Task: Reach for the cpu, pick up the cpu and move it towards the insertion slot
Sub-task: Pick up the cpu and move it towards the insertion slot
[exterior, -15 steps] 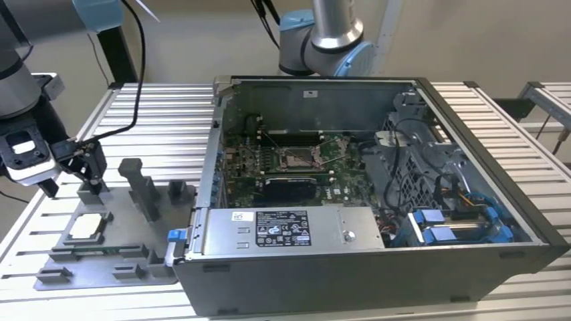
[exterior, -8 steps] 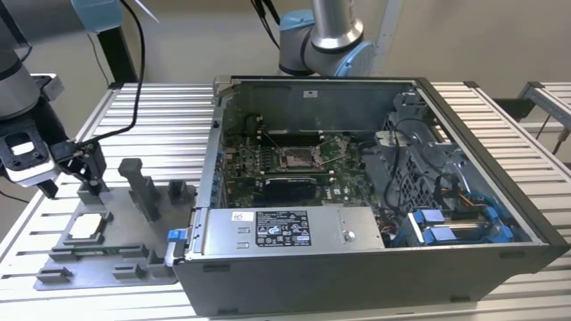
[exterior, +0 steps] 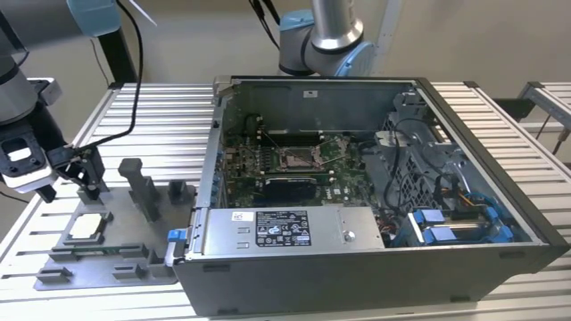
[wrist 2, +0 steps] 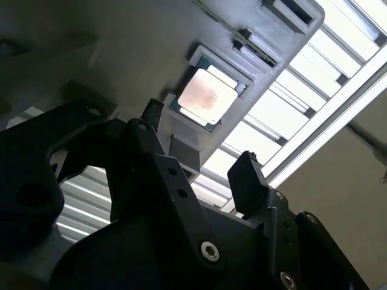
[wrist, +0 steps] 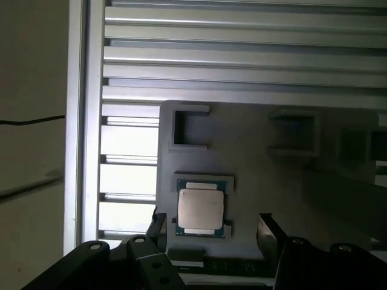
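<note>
My 2 fingers (wrist 2: 247,175) stand spread wide apart, with nothing between them and nothing touching them. In both wrist views their dark tips frame open air, and beyond that gap lies the cpu (wrist 2: 205,96), so I hang above it without contact. In the first wrist view the cpu (wrist: 201,208) lies flat, silvery-white face up, with a thin green edge showing around the plate. It rests in a shallow square pocket of the grey fixture plate (wrist: 254,175), squared to the pocket's walls.

In the exterior view my fingers (exterior: 87,177) hang at the exterior view's left, and the cpu (exterior: 87,226) lies below them, near the left side of the fixture plate (exterior: 53,274). 2 upright grey blocks (exterior: 138,187) rise from the same plate, beside the cpu on the side toward the computer case (exterior: 357,281).

The fixture plate lies on a slatted metal tabletop (exterior: 517,134). The computer case lies open-side up on that tabletop, just beside the plate on the exterior view's right. Inside it a green motherboard (exterior: 237,167) lies flat, and the insertion slot (exterior: 297,158) sits near the middle of the board: a square silver frame with a dark centre. The slot is well apart from both the cpu and my fingers, with the case wall standing between them.
</note>
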Motion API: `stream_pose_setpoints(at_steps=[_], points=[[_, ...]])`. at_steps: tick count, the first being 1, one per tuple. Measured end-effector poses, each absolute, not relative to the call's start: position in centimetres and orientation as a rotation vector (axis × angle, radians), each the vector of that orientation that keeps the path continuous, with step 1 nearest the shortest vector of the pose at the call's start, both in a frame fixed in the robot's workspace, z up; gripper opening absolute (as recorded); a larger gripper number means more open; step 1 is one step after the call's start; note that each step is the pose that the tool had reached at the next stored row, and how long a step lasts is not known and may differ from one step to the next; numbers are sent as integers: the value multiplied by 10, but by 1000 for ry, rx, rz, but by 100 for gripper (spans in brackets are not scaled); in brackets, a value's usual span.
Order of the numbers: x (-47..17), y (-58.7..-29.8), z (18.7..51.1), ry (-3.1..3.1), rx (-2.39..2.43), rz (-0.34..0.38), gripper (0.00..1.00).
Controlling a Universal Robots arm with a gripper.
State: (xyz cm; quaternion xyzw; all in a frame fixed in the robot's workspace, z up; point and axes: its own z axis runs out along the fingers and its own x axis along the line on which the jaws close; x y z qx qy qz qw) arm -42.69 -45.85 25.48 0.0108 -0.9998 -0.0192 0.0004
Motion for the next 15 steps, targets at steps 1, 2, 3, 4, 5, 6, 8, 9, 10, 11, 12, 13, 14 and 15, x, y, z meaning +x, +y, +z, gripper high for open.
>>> stream_pose_setpoints(at_steps=[1,2,3,4,5,6,8,9,10,11,12,13,14,15], points=[[-427,-459,254,-3140,34,-60,100],[-427,-459,253,-3140,34,-60,100],[-427,-459,252,-3140,34,-60,100],[-427,-459,251,-3140,34,-60,100],[-427,-459,250,-3140,34,-60,100],[-427,-459,249,-3140,33,-60,100],[-427,-459,247,-3140,32,-60,100],[-427,-459,246,-3140,31,-60,100],[-427,-459,245,-3140,30,-60,100],[-427,-459,244,-3140,29,-60,100],[-427,-459,243,-3140,28,-60,100],[-427,-459,243,-3140,27,-60,100],[-427,-459,242,-3140,26,-60,100],[-427,-459,241,-3140,25,-60,100]])
